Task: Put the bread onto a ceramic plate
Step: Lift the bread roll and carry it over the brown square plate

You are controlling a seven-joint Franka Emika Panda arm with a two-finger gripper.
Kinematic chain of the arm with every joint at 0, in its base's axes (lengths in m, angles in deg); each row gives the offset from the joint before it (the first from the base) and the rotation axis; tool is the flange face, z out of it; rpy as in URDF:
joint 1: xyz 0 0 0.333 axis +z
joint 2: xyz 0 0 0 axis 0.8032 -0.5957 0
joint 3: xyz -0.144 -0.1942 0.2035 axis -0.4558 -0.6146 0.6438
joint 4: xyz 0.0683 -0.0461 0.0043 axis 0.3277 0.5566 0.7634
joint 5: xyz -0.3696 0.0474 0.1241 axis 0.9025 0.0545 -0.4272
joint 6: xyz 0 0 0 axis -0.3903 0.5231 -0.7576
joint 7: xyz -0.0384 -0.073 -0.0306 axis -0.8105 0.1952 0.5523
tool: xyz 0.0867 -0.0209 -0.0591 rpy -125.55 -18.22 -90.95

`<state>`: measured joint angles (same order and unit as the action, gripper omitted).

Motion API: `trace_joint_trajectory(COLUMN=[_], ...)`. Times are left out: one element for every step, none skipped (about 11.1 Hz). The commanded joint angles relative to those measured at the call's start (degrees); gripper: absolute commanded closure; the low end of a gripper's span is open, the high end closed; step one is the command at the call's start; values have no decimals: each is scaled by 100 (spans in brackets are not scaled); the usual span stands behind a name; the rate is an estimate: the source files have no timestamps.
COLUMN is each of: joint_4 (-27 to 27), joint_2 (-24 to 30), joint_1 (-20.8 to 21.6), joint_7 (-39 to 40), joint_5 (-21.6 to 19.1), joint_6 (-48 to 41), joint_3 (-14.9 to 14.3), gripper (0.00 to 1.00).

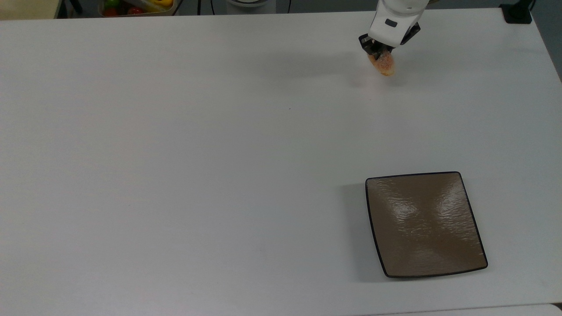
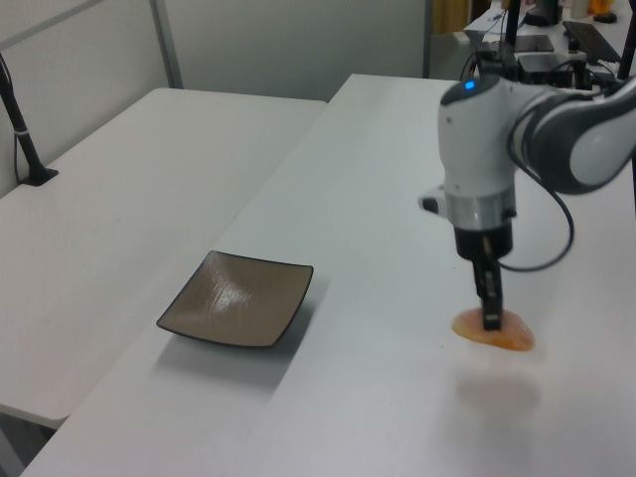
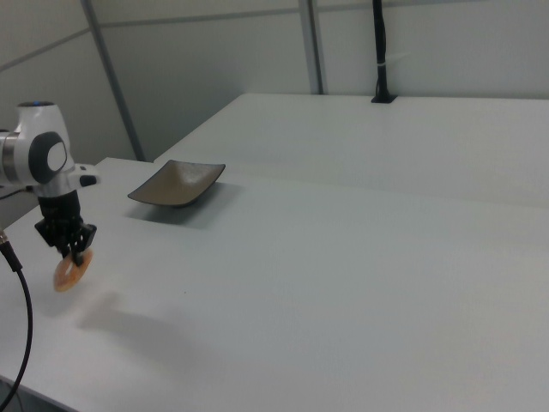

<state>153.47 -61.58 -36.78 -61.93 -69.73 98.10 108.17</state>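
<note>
Clamped on the bread [image 2: 494, 332], the black fingers [image 2: 489, 295] of the single gripper [image 2: 490, 320] point straight down and pinch the bun at its upper edge. One bun shows: orange-golden with a pale speckled crust, hanging clear of the white table [image 1: 175, 153], with its soft shadow on the tabletop below it in the left view. In the top view the bread [image 1: 384, 64] sits near the far edge of the table, toward the top view's right, just under the gripper [image 1: 378, 52] and the white wrist of the arm [image 1: 395, 17]. In the right view the bread [image 3: 66, 273] dangles below the gripper [image 3: 74, 255] at the right view's left, again above its own shadow.

One ceramic plate [image 1: 425, 224] lies flat on the table, square, glossy brown, thinly rimmed in black, its surface rippled and bare. It rests near the front edge at the top view's right, well apart from the bread. In the left view the ceramic plate [image 2: 238, 299] lies to the left view's left of the arm [image 2: 497, 139]; in the right view the ceramic plate [image 3: 177, 184] lies farther back than the gripper.

A blue light glows on top of the arm in the left view. No brand, label or writing can be read on the arm, plate or table. A tray of coloured items [image 1: 136, 6] sits beyond the far edge at the top view's left.
</note>
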Motion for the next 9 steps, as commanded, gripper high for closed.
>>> trace_joint_trajectory(joint_4=[-509, -754, -1018, -1403, -1720, -1967, -2030, -2048, -2205], joint_2=[-108, -170, -292, -511, -704, -837, -986, -1153, -1476], joint_1=[57, 75, 101, 118, 145, 284, 494, 723, 960], joint_7=[-101, -127, -128, -128, -154, -189, -285, -547, -950], joint_5=[-22, -14, -14, -14, -5, 4, 65, 300, 572], joint_6=[355, 364, 364, 364, 373, 530, 975, 1528, 2020], joint_3=[-195, -274, -362, -459, -512, -634, -783, -976, -1187], gripper=[75, 75, 75, 75, 75, 74, 74, 74, 73])
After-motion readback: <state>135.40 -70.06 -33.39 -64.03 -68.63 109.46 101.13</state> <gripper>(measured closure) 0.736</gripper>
